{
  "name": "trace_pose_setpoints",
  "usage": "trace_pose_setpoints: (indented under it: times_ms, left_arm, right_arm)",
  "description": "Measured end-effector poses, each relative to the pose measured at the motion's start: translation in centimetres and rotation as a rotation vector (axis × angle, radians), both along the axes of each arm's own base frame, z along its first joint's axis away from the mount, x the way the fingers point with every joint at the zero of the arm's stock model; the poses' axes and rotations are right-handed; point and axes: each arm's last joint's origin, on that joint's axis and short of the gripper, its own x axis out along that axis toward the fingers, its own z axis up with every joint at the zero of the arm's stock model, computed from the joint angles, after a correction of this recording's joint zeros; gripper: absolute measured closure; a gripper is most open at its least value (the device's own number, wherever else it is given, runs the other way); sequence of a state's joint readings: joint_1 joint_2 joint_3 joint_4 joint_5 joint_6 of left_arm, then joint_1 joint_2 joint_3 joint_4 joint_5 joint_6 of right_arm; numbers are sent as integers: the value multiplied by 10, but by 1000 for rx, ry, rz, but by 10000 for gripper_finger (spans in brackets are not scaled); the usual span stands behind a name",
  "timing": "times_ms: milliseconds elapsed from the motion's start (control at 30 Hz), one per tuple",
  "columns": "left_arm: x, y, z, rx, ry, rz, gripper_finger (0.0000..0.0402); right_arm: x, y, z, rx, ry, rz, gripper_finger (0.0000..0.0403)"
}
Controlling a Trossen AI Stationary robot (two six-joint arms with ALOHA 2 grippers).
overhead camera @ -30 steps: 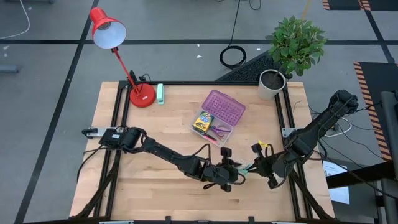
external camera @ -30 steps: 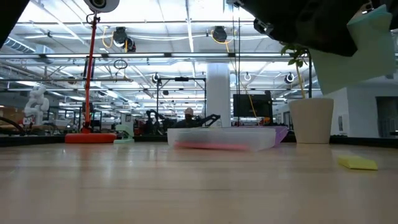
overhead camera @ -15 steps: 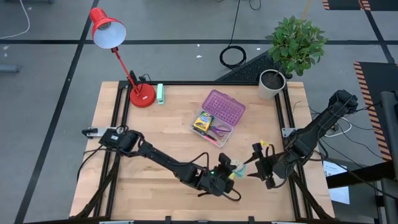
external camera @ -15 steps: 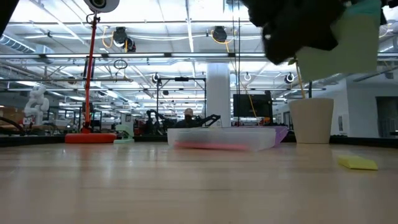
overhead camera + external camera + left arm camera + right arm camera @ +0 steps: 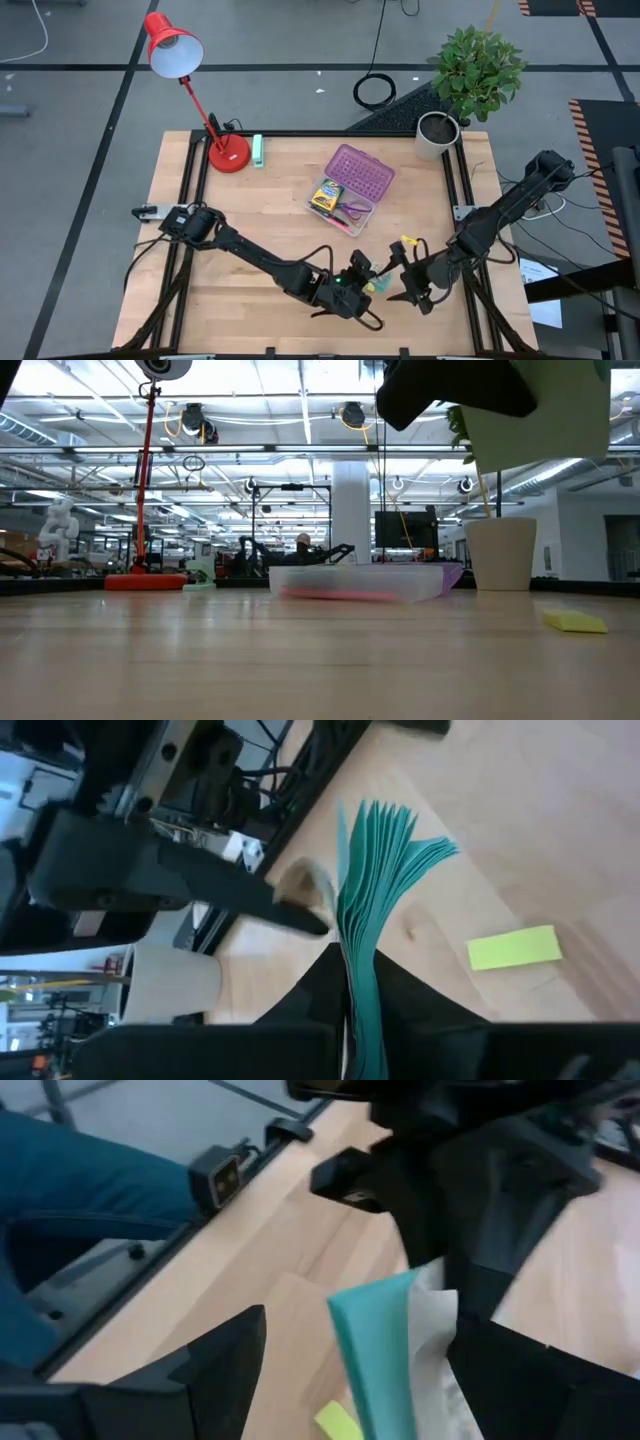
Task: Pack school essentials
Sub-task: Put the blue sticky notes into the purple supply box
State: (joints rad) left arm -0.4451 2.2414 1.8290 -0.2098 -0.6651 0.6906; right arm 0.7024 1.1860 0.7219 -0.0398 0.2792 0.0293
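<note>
My left gripper (image 5: 362, 281) reaches to the table's near middle and is shut on a teal pack of thin sheets (image 5: 380, 880), whose free end fans out above the wood. In the low view the pack (image 5: 540, 410) hangs high over the table. My right gripper (image 5: 400, 284) faces it from the right, open. Its fingers (image 5: 215, 1360) stand on either side of the pack (image 5: 375, 1345). A small yellow sticky-note pad (image 5: 513, 948) lies flat on the table below. The clear case (image 5: 345, 210) holds a crayon box (image 5: 327, 195) and purple-handled scissors (image 5: 352, 210). My left gripper pinches the teal pack by its bound end (image 5: 352, 1005) between its two fingers, with several sheets together. The pack sticks out past the fingers, lifted clear of the table, and its free end is spread like a fan. My right gripper has one fingertip (image 5: 300, 917) right beside the pack's side; whether it touches, I cannot tell.
A red desk lamp (image 5: 228, 152) and a mint-green block (image 5: 257, 150) stand at the far left. A potted plant (image 5: 437, 133) stands at the far right corner. The case's purple lid (image 5: 362, 172) lies open behind it. Bare wood spreads over the table's left half.
My left gripper has drawn back toward the near edge with the pack and turned it, so the pack now shows higher and farther left in the low view. My right gripper has followed toward the left and near edge, closing in on the pack.
</note>
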Motion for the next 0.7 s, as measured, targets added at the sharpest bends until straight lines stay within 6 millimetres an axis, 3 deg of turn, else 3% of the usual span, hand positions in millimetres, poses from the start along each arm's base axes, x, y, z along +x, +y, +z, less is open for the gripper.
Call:
trace_pose_setpoints:
  times_ms: [267, 433, 700]
  left_arm:
    - [3, 10, -2, -81, -3, 63, 391]
    - [5, 18, -2, -116, -26, 131, 370]
    - [2, 23, 6, -200, -52, 195, 391]
  right_arm:
    - [4, 2, -4, -1, 12, 36, 129]
    - [3, 1, -4, -23, 13, 49, 142]
    - [2, -3, -7, -135, -1, -41, 153]
